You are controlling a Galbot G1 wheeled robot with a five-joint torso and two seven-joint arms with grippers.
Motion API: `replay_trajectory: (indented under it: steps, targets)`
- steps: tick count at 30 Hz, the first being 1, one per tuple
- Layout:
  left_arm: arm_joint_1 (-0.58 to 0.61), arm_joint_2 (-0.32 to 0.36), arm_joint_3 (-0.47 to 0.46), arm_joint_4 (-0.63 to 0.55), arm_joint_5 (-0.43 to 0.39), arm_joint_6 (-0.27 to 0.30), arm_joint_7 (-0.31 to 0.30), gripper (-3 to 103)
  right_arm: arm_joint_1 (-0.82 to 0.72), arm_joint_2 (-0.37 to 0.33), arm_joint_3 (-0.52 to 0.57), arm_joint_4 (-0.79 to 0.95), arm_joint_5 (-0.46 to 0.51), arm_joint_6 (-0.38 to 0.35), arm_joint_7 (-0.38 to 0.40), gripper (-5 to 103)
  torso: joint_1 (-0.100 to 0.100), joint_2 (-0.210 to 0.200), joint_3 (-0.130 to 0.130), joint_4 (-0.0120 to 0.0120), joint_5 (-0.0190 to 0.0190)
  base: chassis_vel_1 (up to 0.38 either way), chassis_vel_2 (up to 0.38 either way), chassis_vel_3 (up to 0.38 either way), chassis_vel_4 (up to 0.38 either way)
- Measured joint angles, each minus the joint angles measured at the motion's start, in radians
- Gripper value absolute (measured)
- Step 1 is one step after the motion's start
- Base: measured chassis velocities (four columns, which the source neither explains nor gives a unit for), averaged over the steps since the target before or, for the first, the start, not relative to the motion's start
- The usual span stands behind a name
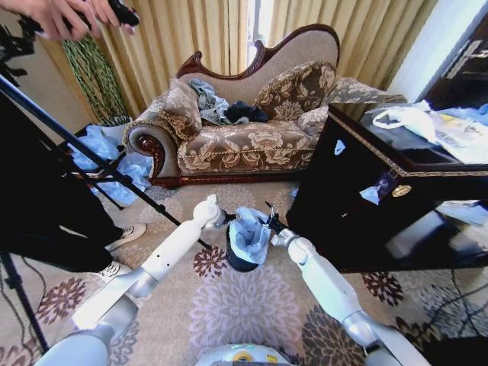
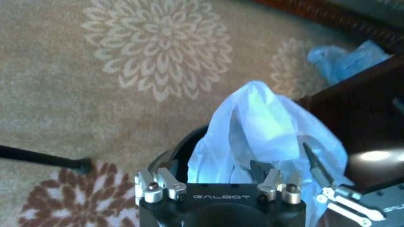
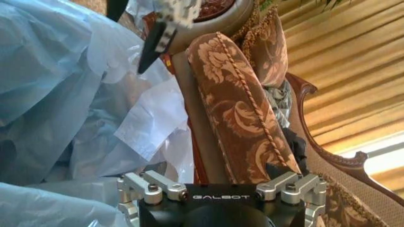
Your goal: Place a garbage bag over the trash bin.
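Observation:
The small black trash bin (image 1: 242, 263) stands on the patterned carpet between my two arms. The pale blue garbage bag (image 1: 250, 232) sits crumpled in its mouth and bulges above the rim. In the left wrist view the garbage bag (image 2: 265, 127) rises in a peak over the dark bin rim (image 2: 181, 147). My left gripper (image 1: 226, 219) is at the bin's left rim, touching the bag. My right gripper (image 1: 268, 217) is at the right rim, open, and its black finger (image 2: 313, 163) lies against the plastic.
A large glossy black cabinet (image 1: 358, 206) stands close to the bin on the right, with a white plastic bag (image 1: 415, 118) on top. A brocade sofa (image 1: 244, 137) is behind. A tripod leg (image 1: 91, 156), a person's shoes (image 1: 126, 236) and a blue plastic heap (image 1: 99, 145) lie to the left.

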Motion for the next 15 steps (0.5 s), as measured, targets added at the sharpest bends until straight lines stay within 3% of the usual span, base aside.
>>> replay_trajectory:
  steps: [9,12,14,15]
  targets:
    - [-0.071,-0.004,0.099,0.038,-0.042,0.021,-0.073,82,-0.003,-0.018,-0.004,0.004,0.042,-0.001,-0.004,100,0.000,0.000,0.000,0.0000,0.0000,0.000,0.000,0.000,0.000]
    - [-0.089,-0.007,0.113,0.044,-0.047,0.016,-0.071,74,-0.005,-0.025,-0.003,0.011,0.050,-0.001,-0.005,100,0.000,0.000,0.000,0.0000,0.0001,0.000,0.000,0.000,0.000]
    - [-0.092,-0.010,0.113,0.042,-0.050,0.014,-0.076,74,-0.006,-0.029,-0.003,0.015,0.052,-0.001,-0.005,100,0.000,0.000,0.000,0.0000,0.0000,0.000,0.000,0.000,0.000]
    - [-0.093,-0.014,0.108,0.032,-0.060,0.013,-0.095,62,-0.006,-0.034,-0.003,0.021,0.056,-0.002,-0.006,100,0.000,0.000,0.000,0.0000,-0.0002,0.000,0.000,0.000,0.000]
